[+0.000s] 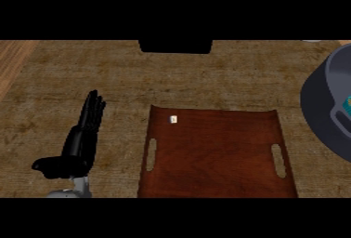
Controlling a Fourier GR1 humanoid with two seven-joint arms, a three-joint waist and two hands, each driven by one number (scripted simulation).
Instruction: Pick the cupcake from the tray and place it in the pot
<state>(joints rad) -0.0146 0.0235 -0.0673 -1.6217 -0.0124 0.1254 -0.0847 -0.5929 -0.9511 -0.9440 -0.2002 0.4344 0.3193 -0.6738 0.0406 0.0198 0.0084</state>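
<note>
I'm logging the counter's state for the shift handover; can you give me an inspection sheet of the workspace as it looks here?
Surface: brown speckled counter.
Job's things: brown wooden tray with slot handles, one small pale item near its far left corner; dark pot at the right edge, something teal inside; cupcake not identifiable.
Clutter: nothing seen.
Hands: left hand open, resting left of the tray; right hand not in view.
Cables: nothing seen.
Surroundings: black block at the far edge.

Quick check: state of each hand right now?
Left hand: open, fingers straight, resting left of the tray, holding nothing.
Right hand: not in view.
</note>
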